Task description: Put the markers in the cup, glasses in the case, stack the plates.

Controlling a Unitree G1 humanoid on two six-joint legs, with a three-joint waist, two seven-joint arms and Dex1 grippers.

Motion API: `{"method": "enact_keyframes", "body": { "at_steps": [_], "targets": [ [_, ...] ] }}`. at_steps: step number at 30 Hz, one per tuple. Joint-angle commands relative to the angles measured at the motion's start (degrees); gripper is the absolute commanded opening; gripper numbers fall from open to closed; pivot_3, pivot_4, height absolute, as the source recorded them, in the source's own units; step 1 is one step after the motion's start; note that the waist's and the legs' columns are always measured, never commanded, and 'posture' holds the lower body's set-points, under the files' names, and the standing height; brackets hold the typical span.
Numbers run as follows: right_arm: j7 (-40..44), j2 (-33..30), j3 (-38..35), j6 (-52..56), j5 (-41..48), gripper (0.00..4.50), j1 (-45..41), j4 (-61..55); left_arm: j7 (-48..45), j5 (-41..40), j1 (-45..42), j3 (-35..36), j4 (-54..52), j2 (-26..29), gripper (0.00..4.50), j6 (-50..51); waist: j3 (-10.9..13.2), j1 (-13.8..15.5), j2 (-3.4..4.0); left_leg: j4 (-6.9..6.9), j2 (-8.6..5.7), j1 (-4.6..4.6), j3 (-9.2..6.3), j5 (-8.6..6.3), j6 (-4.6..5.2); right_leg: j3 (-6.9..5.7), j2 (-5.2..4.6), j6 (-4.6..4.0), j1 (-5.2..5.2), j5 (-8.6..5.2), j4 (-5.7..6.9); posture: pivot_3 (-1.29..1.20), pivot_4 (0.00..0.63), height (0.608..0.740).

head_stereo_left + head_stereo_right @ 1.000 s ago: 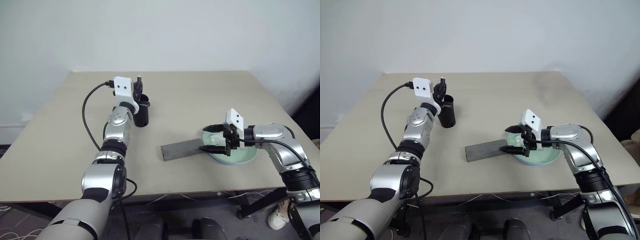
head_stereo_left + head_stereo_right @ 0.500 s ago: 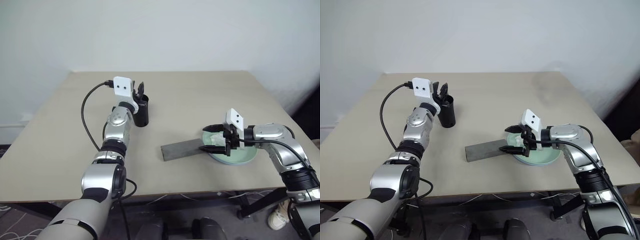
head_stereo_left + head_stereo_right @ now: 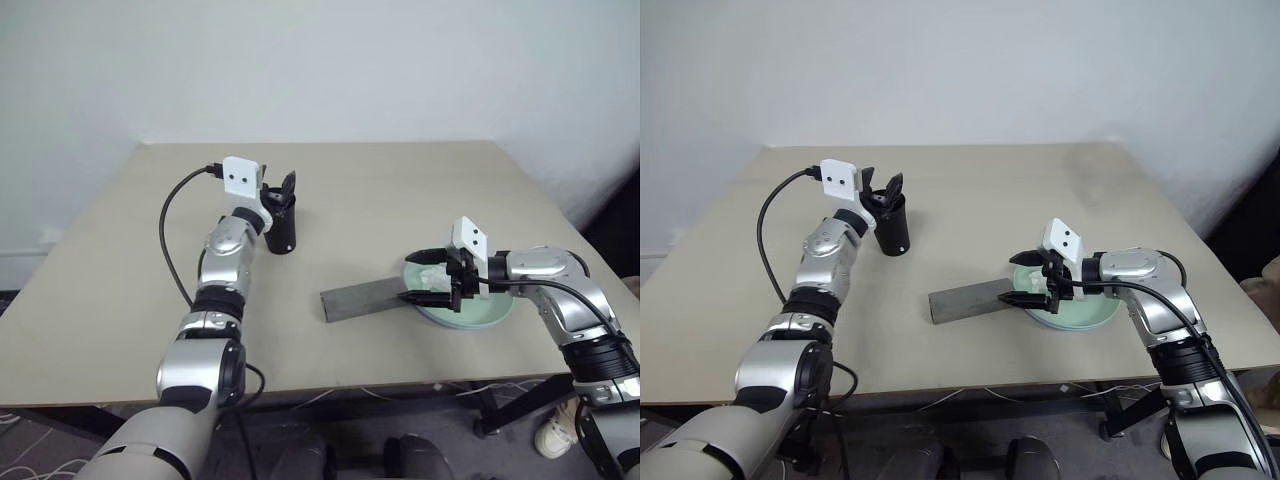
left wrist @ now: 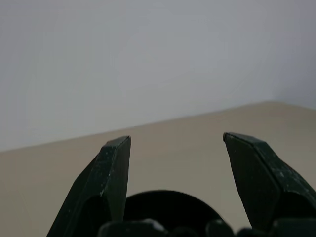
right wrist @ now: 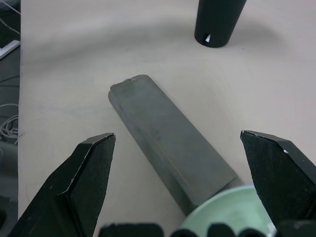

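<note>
Pale, smooth wall rises behind a matte beige bench point(image 3: 420, 190) with a plain, unmarked top. At the far left of the bench the left tool point(image 3: 883, 187) hangs just above the mouth of the cup point(image 3: 892, 226), its two black wedge-shaped fingers spread apart with nothing between them; the wrist view looks past the tapered fingertips point(image 4: 116, 163) to the cup's round dark rim point(image 4: 170, 207) directly beneath. The cup is tall, black, smooth plastic, narrowing toward its base, and it stands upright. Whether the markers lie inside it cannot be told.

At the near right the right tool point(image 3: 424, 282) is held over the left edge of the plates point(image 3: 490, 315), jaws wide open and empty, pointing leftward. The plates are round and shallow with a glossy mint-green face; they appear as one stack, though the layers are hard to separate. Something small and whitish sits on the plate behind the fingers, too hidden to name. Touching the stack's left rim lies the case point(image 5: 170, 143), a long, matte grey slab with rounded corners, closed, running leftward along the bench and slightly toward the near edge.
</note>
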Motion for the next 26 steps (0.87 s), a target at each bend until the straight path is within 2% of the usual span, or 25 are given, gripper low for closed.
{"method": "enact_keyframes", "body": {
  "at_steps": [1, 2, 3, 5, 7, 10, 16, 21, 26],
  "targets": [
    [-0.65, -1.13, -2.69, -0.04, 0.91, 4.41, 0.5, -2.18, -5.32, -5.8, 5.4, 0.13, -20.78, 5.72, 3.13, 15.28, 0.0, -0.27, 0.0, 0.0, 0.02, 0.01, -0.01, -0.01, -0.04, 0.0, 0.01, 0.0, 0.0, 0.0, 0.01, 0.0, 0.0, 0.723],
    [-0.85, -1.21, -2.87, 0.23, 1.05, 4.41, 0.88, -2.58, -7.42, -8.73, 8.31, 0.75, -26.96, 7.99, 3.13, 20.25, 0.0, -0.36, 0.0, 0.0, 0.03, 0.01, -0.02, -0.02, -0.06, 0.01, 0.03, 0.0, -0.01, 0.0, 0.02, 0.0, 0.0, 0.723],
    [-0.93, -1.53, -3.33, 0.44, 1.28, 4.41, 1.58, -2.72, -12.08, -14.17, 14.31, 2.65, -35.01, 12.8, 3.13, 26.62, 0.0, -0.08, 0.0, 0.0, 0.04, 0.01, -0.02, -0.02, -0.06, 0.01, 0.03, 0.0, -0.01, 0.0, 0.01, 0.0, 0.0, 0.723],
    [-0.95, -2.2, -4.4, 1.18, 2.0, 4.41, 2.81, -3.09, -18.74, -24.73, 23.87, 9.01, -46.61, 19.27, 3.13, 35.52, 0.0, -1.27, 0.07, -0.03, 0.1, 0.06, 0.05, -0.08, -0.04, 0.1, 0.03, -0.04, -0.03, -0.01, 0.0, 0.0, 0.0, 0.723],
    [-1.22, -2.79, -5.36, 2.24, 2.81, 4.41, 3.78, -3.69, -20.16, -31.42, 29.75, 14.94, -51.32, 23.51, 3.13, 41.7, 0.03, -1.65, 0.03, -0.05, 0.19, 0.13, 0.08, -0.14, -0.33, 0.14, 0.1, 0.04, -0.09, -0.1, 0.04, 0.0, 0.0, 0.723],
    [-0.86, -3.89, -6.58, 3.0, 3.53, 4.41, 5.15, -4.55, -23.31, -35.17, 39.02, 20.14, -55.92, 28.21, 3.13, 45.6, 0.05, -1.36, 0.08, -0.06, 0.23, 0.1, 0.0, -0.08, -0.5, 0.08, 0.16, 0.04, -0.1, -0.11, 0.05, 0.0, 0.0, 0.723],
    [0.71, -6.29, -9.46, 4.56, 6.71, 4.41, 6.88, -6.02, -29.13, -37.02, 55.87, 31.03, -61.16, 31.64, 3.13, 46.63, 0.08, -0.41, 0.27, -0.05, 0.17, 0.23, 0.1, -0.25, -0.19, 0.15, 0.09, -0.12, -0.01, -0.19, -0.01, 0.0, 0.0, 0.723],
    [0.61, -5.74, -9.61, 5.33, 7.86, 4.41, 6.78, -5.87, -29.85, -35.46, 62.07, 35.01, -59.6, 31.82, 3.13, 45.36, 0.08, -0.05, 0.35, -0.08, 0.25, 0.22, 0.06, -0.25, -0.2, 0.08, 0.11, -0.13, -0.11, -0.2, 0.02, 0.0, 0.0, 0.723],
    [0.17, -4.6, -8.96, 6.22, 8.36, 4.41, 6.36, -5.9, -29.37, -35.7, 68.01, 37.63, -60.67, 29.67, 3.13, 45.49, 0.08, -0.12, 0.44, -0.14, 0.24, 0.17, 0.13, -0.26, -0.2, 0.12, 0.09, -0.13, -0.22, -0.19, 0.0, 0.0, 0.0, 0.723]
  ]
}}
